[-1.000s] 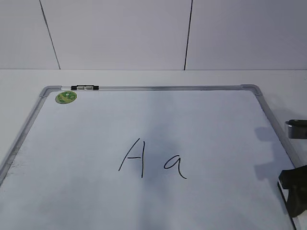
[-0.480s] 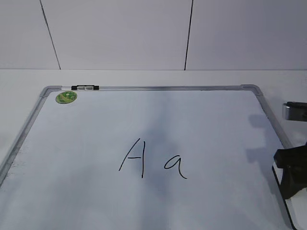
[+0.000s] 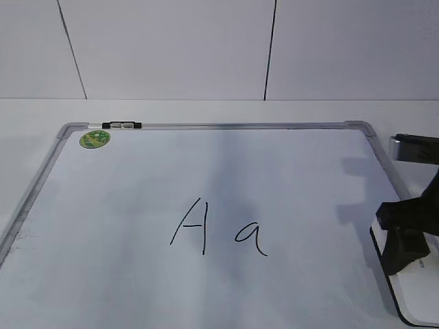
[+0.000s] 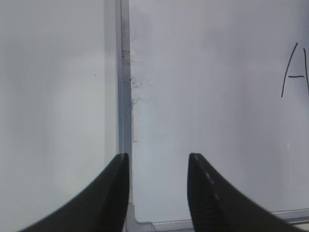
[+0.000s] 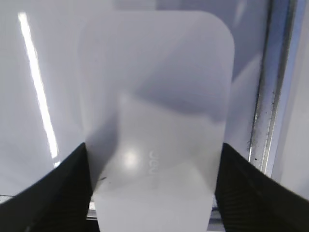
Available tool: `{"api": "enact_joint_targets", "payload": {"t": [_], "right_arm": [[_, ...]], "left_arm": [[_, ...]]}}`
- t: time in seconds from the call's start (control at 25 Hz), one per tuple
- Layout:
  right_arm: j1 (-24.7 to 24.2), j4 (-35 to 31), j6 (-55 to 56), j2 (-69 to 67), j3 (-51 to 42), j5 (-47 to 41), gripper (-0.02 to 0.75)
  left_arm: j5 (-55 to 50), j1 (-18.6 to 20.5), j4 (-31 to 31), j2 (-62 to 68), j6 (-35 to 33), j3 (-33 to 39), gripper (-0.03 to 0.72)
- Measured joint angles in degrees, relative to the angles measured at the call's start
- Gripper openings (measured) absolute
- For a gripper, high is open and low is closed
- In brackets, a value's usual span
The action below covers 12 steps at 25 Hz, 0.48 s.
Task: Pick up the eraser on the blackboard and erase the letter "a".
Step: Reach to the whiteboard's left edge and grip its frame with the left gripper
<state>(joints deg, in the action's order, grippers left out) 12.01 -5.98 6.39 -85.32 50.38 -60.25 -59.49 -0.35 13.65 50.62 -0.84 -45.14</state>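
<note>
The eraser (image 5: 154, 72), a flat white block with rounded corners and faint grey lettering, sits between the fingers of my right gripper (image 5: 153, 147), which is shut on its two long sides. In the exterior view the eraser (image 3: 415, 298) shows a dark edge and hangs at the whiteboard's (image 3: 206, 171) right edge, under my right gripper (image 3: 403, 240). The small letter "a" (image 3: 250, 238) is in the board's middle, well left of the eraser. My left gripper (image 4: 158, 155) is open and empty over the board's near-left corner.
A taller capital "A" (image 3: 192, 226) stands just left of the "a"; part of it shows in the left wrist view (image 4: 292, 72). A black-and-white marker (image 3: 121, 125) lies on the far frame, beside a green sticker (image 3: 95, 139). The metal frame (image 5: 270, 96) runs right of the eraser.
My right gripper has moved left and further into the exterior view with the eraser, from the board's right frame onto the board's right side. The letters are unchanged.
</note>
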Motion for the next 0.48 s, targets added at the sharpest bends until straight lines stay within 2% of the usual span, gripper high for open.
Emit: {"api": "enact_joint_targets", "payload": {"t": [0.28,0.48], "right_arm": [[0.7,0.8,-0.4,-0.4,3.0,-4.3,0.532],[0.7,2.0,-0.4,-1.9,7.1,-8.5,0.532]], "left_arm": [[0.8,0.0,0.1,15.7,0.8,-7.7,0.305],[1.0,0.0,0.1,24.0,0.8,-8.6,0.305]]}}
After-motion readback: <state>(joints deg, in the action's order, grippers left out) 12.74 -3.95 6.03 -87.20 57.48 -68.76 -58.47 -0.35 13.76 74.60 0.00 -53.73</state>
